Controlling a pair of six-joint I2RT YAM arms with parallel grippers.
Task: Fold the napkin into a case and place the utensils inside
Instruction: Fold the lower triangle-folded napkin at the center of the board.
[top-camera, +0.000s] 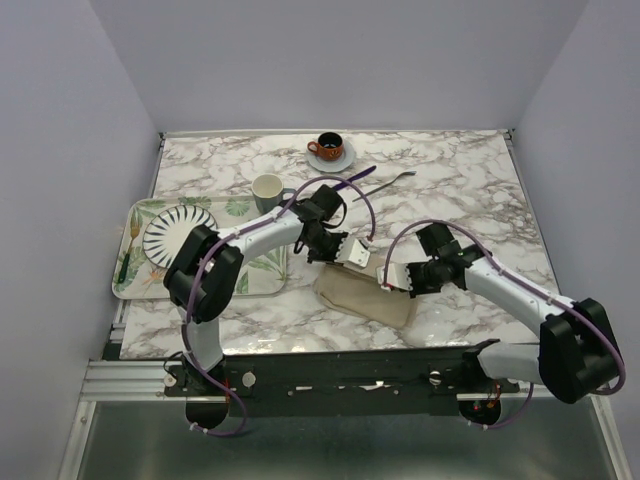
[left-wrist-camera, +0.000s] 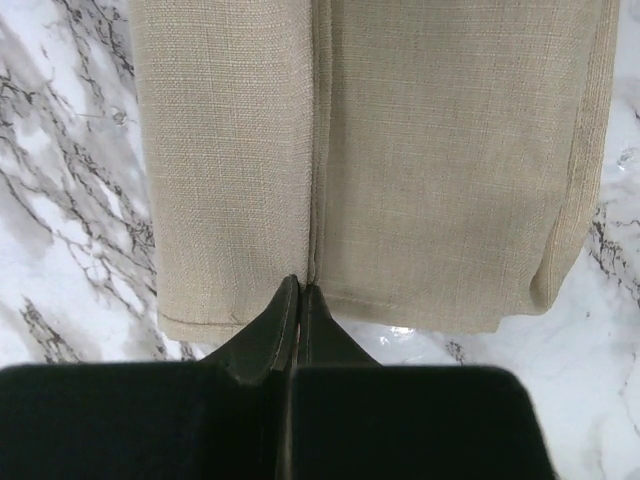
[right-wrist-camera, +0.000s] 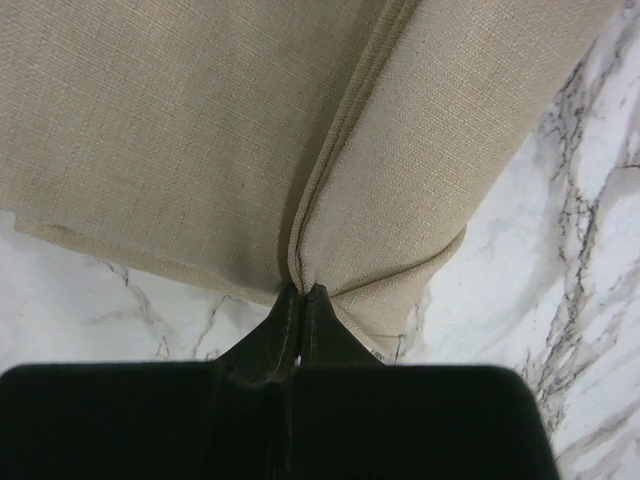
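The beige napkin lies folded into a long narrow strip on the marble, near the front. In the left wrist view the napkin shows a flap edge running down its middle, and my left gripper is shut on the near end of that edge. My right gripper is shut on a raised fold of the napkin close to a corner. From above, the left gripper sits at the strip's upper-left end and the right gripper at its far long edge. The purple knife and silver fork lie behind the arms.
An orange cup on a saucer stands at the back. A pale mug is left of the knife. The leaf-printed tray at the left holds a striped plate. Grey walls enclose the table.
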